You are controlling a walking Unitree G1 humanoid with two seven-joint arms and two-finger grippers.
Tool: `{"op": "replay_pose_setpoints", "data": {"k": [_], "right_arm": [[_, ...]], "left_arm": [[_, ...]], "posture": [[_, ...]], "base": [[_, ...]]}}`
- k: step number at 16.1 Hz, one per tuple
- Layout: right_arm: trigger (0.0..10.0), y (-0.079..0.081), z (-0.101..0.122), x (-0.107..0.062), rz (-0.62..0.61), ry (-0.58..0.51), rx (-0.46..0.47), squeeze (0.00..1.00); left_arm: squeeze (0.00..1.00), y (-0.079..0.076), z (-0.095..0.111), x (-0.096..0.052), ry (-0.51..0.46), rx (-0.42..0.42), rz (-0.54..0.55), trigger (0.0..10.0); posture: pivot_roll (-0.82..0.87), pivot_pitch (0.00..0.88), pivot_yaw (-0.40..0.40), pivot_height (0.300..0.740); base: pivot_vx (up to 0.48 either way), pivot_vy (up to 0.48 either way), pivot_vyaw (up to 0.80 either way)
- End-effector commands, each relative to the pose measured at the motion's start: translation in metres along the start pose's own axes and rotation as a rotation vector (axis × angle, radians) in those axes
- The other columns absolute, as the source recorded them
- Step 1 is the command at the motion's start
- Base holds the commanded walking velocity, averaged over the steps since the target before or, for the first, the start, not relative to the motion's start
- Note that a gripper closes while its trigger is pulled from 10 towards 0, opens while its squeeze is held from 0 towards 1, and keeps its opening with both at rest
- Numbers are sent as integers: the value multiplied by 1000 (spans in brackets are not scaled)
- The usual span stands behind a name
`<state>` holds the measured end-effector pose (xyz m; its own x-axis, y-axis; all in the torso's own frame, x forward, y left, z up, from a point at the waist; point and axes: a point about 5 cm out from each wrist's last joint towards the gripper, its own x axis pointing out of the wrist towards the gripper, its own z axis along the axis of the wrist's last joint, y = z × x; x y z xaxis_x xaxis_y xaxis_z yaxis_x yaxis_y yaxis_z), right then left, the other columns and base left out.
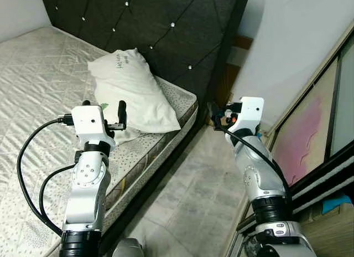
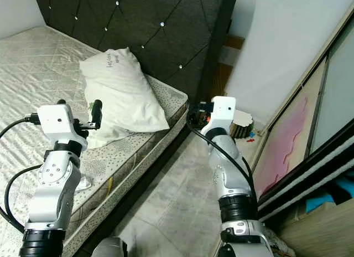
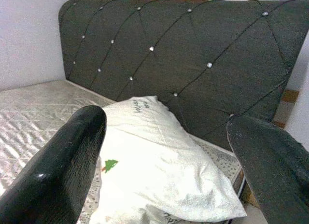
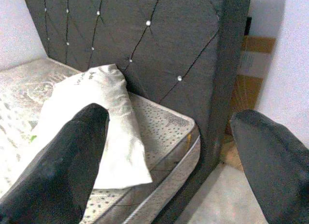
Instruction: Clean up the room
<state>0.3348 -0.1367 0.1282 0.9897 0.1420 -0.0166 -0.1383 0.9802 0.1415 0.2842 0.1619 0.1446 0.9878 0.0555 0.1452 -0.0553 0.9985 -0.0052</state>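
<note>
Bedroom: bed (image 1: 33,91) with quilted bare mattress fills 9 to 11 o'clock, dark tufted headboard (image 1: 166,24) at 12. Grey tile floor (image 1: 193,196) runs along the bed's side at 6. Sliding door (image 1: 326,124) with pink panel at 3. Cardboard box (image 4: 253,60) stands behind the headboard's end post against the white wall. White pillow (image 1: 133,91) lies on the mattress's corner near the headboard, slanted, upper end resting against it. Left gripper (image 1: 113,116) hangs over the mattress edge at 8 o'clock, just short of the pillow's lower end, jaws wide, empty. Right gripper (image 1: 218,116) is up over the floor at 2 o'clock, beside the bed's corner, jaws wide, empty.
</note>
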Motion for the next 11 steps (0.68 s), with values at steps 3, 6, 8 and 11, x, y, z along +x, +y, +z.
{"op": "replay_pose_setpoints", "data": {"k": [3, 6, 8, 11], "right_arm": [[10000, 20, 5, 2, 131, -25, -119, 0], [10000, 34, -1, 0, 145, -2, -169, 0], [10000, 31, -4, -2, 132, 39, -155, 0], [10000, 24, -2, -6, 89, 30, -109, 0]], "left_arm": [[0, -4, 2, 0, 1, -50, 17, 10000], [0, -6, 5, -1, -2, -40, 2, 10000], [0, -11, 9, 0, -12, -41, -13, 10000], [0, -16, 1, -4, 19, -61, -16, 10000]], "posture": [[164, 0, -80, 740], [134, 0, -55, 740], [129, 12, -51, 740], [121, 11, -58, 740]], "base": [[0, 0, 0], [0, 0, 0], [0, 0, 0], [0, 0, 0]]}}
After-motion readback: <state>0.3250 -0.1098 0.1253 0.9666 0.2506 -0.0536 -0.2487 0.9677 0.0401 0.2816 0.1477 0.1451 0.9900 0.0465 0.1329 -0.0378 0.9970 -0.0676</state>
